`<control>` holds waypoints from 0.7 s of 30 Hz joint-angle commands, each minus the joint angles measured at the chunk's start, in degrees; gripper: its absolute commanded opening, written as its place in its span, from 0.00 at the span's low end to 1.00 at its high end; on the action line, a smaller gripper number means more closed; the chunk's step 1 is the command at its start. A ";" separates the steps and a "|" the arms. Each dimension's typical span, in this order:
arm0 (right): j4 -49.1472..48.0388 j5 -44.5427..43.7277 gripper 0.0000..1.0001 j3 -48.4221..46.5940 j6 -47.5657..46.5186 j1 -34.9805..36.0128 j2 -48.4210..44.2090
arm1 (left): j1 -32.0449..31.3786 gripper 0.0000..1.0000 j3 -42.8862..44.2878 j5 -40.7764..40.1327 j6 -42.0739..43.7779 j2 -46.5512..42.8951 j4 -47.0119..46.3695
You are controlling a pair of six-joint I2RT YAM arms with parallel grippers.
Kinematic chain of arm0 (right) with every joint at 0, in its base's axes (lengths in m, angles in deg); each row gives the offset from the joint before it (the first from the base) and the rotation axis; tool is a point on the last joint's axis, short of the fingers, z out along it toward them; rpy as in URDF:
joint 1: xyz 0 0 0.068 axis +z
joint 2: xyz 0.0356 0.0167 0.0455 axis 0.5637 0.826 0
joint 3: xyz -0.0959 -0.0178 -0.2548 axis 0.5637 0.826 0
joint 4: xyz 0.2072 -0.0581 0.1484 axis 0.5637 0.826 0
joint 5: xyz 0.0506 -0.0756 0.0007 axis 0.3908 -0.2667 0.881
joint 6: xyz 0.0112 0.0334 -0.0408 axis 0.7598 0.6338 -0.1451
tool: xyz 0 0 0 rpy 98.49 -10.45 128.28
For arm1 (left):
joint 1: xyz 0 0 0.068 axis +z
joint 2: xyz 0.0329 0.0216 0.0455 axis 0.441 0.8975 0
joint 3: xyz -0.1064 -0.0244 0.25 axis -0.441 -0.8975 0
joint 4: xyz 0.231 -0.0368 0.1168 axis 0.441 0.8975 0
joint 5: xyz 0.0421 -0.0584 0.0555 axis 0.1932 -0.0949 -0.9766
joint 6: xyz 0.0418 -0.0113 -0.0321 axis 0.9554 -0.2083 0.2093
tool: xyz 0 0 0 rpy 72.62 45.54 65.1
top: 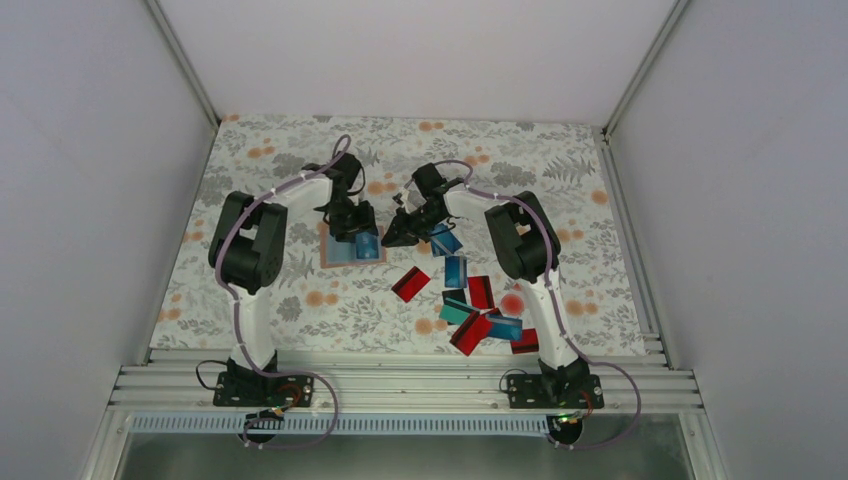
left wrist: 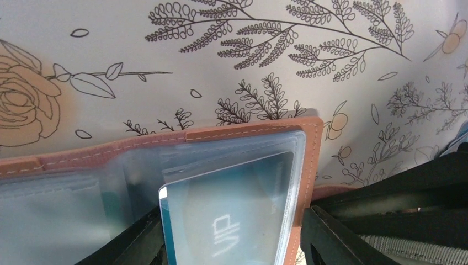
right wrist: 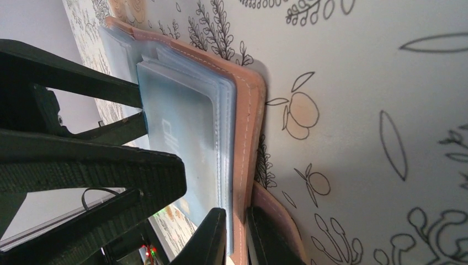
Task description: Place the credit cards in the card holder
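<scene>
The card holder [top: 336, 252] lies open on the mat, a tan-brown cover with clear plastic sleeves [left wrist: 83, 193]. My left gripper [top: 352, 226] is over it, opening around a teal card [left wrist: 232, 215] marked VIP. It is letting go of the card, with the card's far part inside a sleeve at the holder's right edge [left wrist: 312, 149]. My right gripper [top: 400, 236] pinches the holder's cover edge [right wrist: 246, 143] and its sleeves between nearly closed fingers [right wrist: 212, 237]. Several loose credit cards lie to the right: red [top: 411, 284], blue [top: 456, 271] and teal [top: 458, 312].
More loose cards, among them a red one [top: 470, 333] and a blue one [top: 503, 327], are piled by the right arm's lower link. The floral mat [top: 300, 150] is walled by white panels. A metal rail [top: 400, 380] runs along the near edge.
</scene>
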 commanded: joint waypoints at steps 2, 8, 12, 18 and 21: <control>-1.04 0.43 0.10 0.20 -1.32 0.53 3.17 | -1.83 0.60 -0.04 0.54 -6.76 2.69 1.25; -0.28 1.78 0.10 0.55 -2.63 -0.02 2.85 | -2.99 0.67 2.51 -2.85 -7.37 2.93 3.75; 1.10 2.25 0.10 0.64 -3.77 -0.75 1.28 | -3.20 0.75 0.61 -6.12 -6.43 -0.55 4.78; 2.09 4.10 0.13 0.39 -5.07 -1.17 -0.08 | -4.66 0.94 0.70 -13.50 -5.59 -4.41 9.08; 2.52 4.71 0.15 0.24 -5.71 -1.28 -0.47 | -6.24 0.98 1.31 -15.75 -5.65 -5.30 11.09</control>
